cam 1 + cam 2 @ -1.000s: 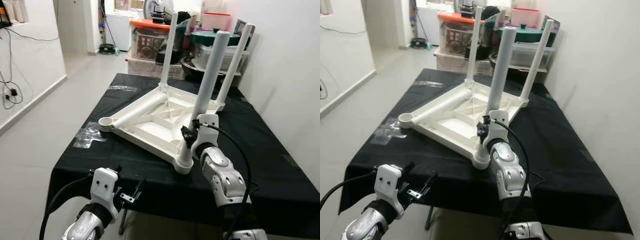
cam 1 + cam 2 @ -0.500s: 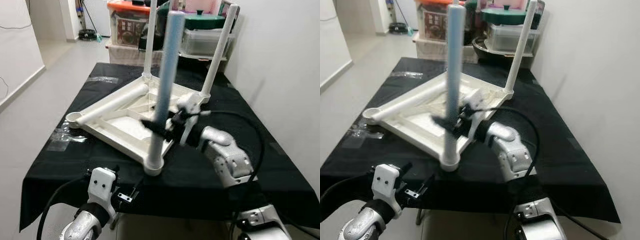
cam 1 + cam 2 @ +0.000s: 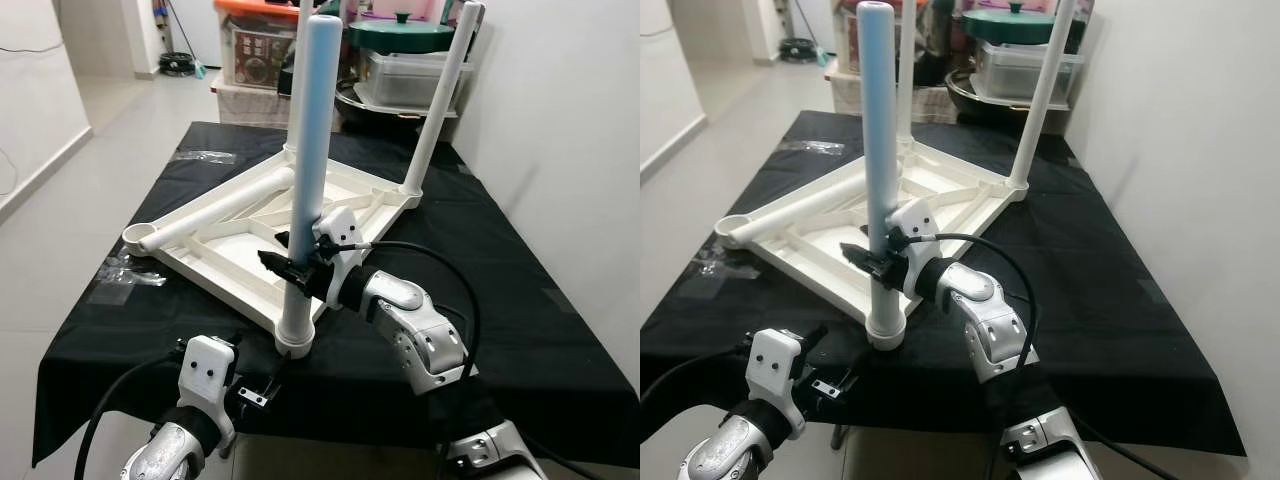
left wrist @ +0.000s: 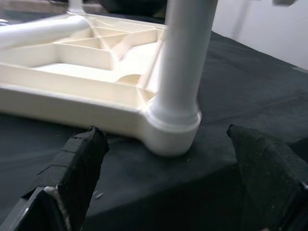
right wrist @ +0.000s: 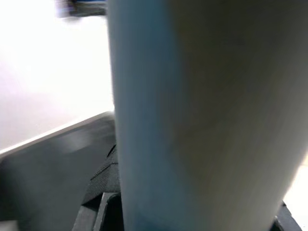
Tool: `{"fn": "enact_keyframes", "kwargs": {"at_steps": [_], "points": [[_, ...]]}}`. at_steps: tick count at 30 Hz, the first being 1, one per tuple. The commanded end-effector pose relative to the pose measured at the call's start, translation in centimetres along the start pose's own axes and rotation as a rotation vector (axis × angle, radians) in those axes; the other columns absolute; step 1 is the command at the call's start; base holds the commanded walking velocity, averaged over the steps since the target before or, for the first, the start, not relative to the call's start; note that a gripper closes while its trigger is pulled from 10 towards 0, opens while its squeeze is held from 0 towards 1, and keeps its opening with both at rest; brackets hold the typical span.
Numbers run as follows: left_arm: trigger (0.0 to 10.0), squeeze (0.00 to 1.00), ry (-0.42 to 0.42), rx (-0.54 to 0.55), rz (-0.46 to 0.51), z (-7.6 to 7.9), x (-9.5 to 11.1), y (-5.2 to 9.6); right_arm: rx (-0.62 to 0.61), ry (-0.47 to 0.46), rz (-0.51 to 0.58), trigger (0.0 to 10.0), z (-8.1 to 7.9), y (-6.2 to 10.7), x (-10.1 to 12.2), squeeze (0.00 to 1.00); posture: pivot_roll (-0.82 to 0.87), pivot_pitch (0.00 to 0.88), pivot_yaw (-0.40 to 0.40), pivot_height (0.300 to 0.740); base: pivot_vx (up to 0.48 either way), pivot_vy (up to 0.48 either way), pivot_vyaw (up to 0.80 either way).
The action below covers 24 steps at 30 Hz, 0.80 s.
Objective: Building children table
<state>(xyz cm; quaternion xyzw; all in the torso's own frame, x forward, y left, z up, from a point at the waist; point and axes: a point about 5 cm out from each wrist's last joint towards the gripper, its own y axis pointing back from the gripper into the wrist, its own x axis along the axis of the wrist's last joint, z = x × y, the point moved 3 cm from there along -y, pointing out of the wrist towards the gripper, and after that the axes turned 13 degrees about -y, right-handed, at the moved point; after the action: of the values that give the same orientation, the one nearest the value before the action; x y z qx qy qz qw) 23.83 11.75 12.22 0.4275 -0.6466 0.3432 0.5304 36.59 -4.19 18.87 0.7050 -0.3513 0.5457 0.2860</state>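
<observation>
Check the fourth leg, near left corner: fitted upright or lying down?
Lying down. The fourth leg rests flat across the upturned tabletop, its corner socket empty.

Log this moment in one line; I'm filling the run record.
right gripper: shut on near leg | left gripper: open, idle | tabletop: upside down

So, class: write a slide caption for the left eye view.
Right claw grips a table leg standing in the upturned tabletop.

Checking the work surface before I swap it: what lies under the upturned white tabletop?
A black cloth lies under the white tabletop and covers the bench, so the surface beneath is hidden.
</observation>
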Motion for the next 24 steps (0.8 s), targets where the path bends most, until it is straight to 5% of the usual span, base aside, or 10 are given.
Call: {"fn": "enact_keyframes", "kwargs": {"at_steps": [1, 4, 7, 8, 11, 12, 16, 17, 21, 24], "points": [[10.0, 0.00, 0.014, -0.013, -0.006, 0.3, 0.0, 0.1, -0.607, 0.010, -0.049, 0.0, 9.3, 4.1, -1.8, 0.00, 0.07, 0.000, -0.089, 0.740, 0.000, 0.000, 0.00], [10.0, 0.00, 0.024, -0.026, -0.005, 0.6, 0.0, 0.0, -0.810, -0.015, 0.030, 0.0, 11.6, 7.2, -1.8, 0.00, 0.06, 0.000, -0.085, 0.740, 0.000, 0.000, 0.00], [10.0, 0.00, 0.025, -0.033, -0.006, 0.7, 0.0, 0.0, -0.818, -0.037, 0.060, 0.3, 11.7, 7.8, -1.8, 0.00, 0.06, 0.000, -0.086, 0.740, 0.000, 0.000, 0.00], [10.0, 0.00, 0.023, -0.029, -0.009, 0.5, -0.1, 0.2, -0.713, -0.084, 0.090, 10.0, 10.3, 7.1, -1.7, 0.00, 0.07, 0.000, -0.082, 0.740, 0.000, 0.000, 0.00], [10.0, 0.00, 0.021, -0.024, -0.012, 0.3, -0.1, 0.3, -0.521, -0.160, 0.147, 10.0, 7.9, 5.6, -0.8, 0.00, 0.07, 0.000, -0.081, 0.740, 0.000, 0.000, 0.00], [10.0, 0.00, 0.020, -0.025, -0.010, 0.3, 0.0, 0.2, -0.393, -0.178, 0.173, 10.0, 6.5, 4.4, 0.2, 1.00, 0.07, 0.000, -0.086, 0.740, 0.000, 0.000, 0.00], [10.0, 0.00, 0.018, -0.030, -0.007, 0.4, 0.1, -0.1, -0.152, -0.174, 0.189, 10.0, 3.9, 2.5, 2.6, 0.95, 0.07, 0.000, -0.087, 0.740, 0.000, 0.000, 0.00], [10.0, 0.00, 0.020, -0.031, -0.005, 0.5, 0.1, -0.2, -0.073, -0.130, 0.190, 10.0, 3.1, 2.1, 3.6, 0.00, 0.07, 0.000, -0.092, 0.740, 0.000, 0.000, 0.00], [10.0, 0.00, 0.020, -0.032, -0.005, 0.5, 0.0, -0.3, 0.059, -0.095, 0.190, 10.0, 2.2, 1.8, 5.0, 0.00, 0.08, 0.000, -0.105, 0.740, 0.000, 0.000, 0.00], [10.0, 0.00, 0.015, -0.013, -0.007, 0.2, 0.0, -0.2, 0.311, -0.015, 0.155, 10.0, 0.5, 1.8, 6.4, 0.00, 0.11, 0.000, -0.122, 0.740, 0.000, 0.000, 0.00]]}}
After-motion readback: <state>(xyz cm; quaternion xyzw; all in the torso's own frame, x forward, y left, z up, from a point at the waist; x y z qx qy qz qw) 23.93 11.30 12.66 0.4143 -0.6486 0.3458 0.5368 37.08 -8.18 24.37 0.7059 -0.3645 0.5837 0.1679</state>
